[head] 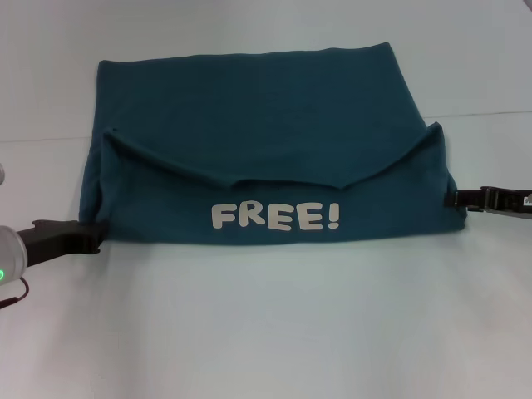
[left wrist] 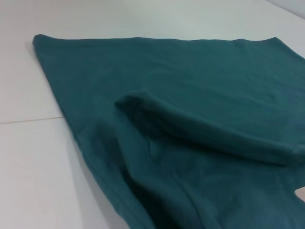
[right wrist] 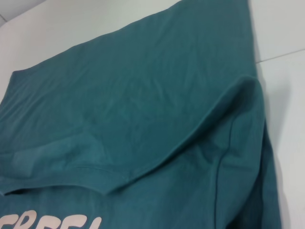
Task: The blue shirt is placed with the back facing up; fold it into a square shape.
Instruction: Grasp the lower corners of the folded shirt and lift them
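Reading "FREE!" in big white letters is easy on the blue shirt, on the flap nearest the table's near edge. The letters are fat and rounded. In the right wrist view only their tops show, at the edge of the picture.

The blue shirt is a dark teal-blue. It is soft and not shiny. It lies in the middle of the white table, closer to the far edge than the near one. Its near part is folded up over the plain back, so the front with the words faces up. The top edge of that flap dips down in the middle and rises to a point at each side. The far part is flat and plain, with a few soft wrinkles.

The left gripper is at the shirt's near left corner, low over the table, with its black tip touching the cloth. The right gripper is at the shirt's right side, with its tip against the fold. The left gripper is pinching the cloth; I cannot tell if the right gripper is pinching it or not.
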